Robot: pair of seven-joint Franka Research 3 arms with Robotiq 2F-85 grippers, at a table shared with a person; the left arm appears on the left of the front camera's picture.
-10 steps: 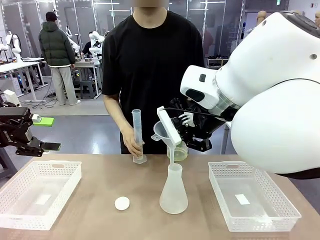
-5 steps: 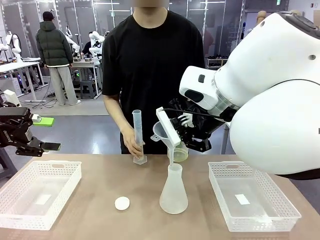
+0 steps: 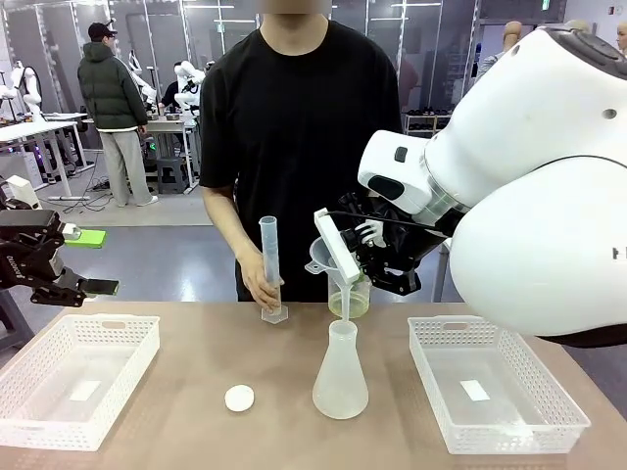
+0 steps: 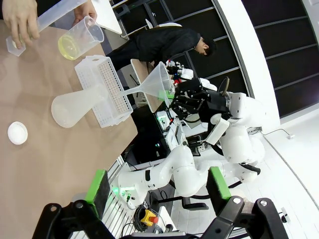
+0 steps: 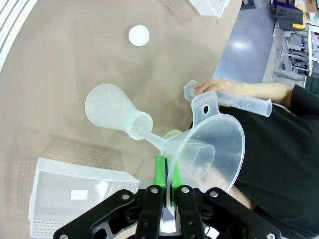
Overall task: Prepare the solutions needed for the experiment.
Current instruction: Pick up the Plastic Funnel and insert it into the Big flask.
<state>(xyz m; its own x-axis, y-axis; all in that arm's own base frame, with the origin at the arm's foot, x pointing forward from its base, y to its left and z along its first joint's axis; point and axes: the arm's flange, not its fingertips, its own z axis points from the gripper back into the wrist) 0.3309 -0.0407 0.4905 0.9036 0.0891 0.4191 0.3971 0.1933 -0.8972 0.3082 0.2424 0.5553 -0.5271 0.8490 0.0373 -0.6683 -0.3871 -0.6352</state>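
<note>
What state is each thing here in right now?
Flask: upright on table, uncapped.
Funnel: tilted, clamped by right end effector, spout at flask mouth.
Beaker: held by person's hand, holds yellow-green solution.
Cylinder: upright, steadied by person's other hand.
Cap: lying loose on table.
Left end effector: open, empty.

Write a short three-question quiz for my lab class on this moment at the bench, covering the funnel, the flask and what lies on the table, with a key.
1. True or false: the right gripper is shut on the funnel.
2. The funnel's spout meets the mouth of: A a bottle; B the conical flask; C a mug.
3. What lies on the table on the robot's left of the flask?
Key: 1 true; 2 B; 3 the small white cap.
</note>
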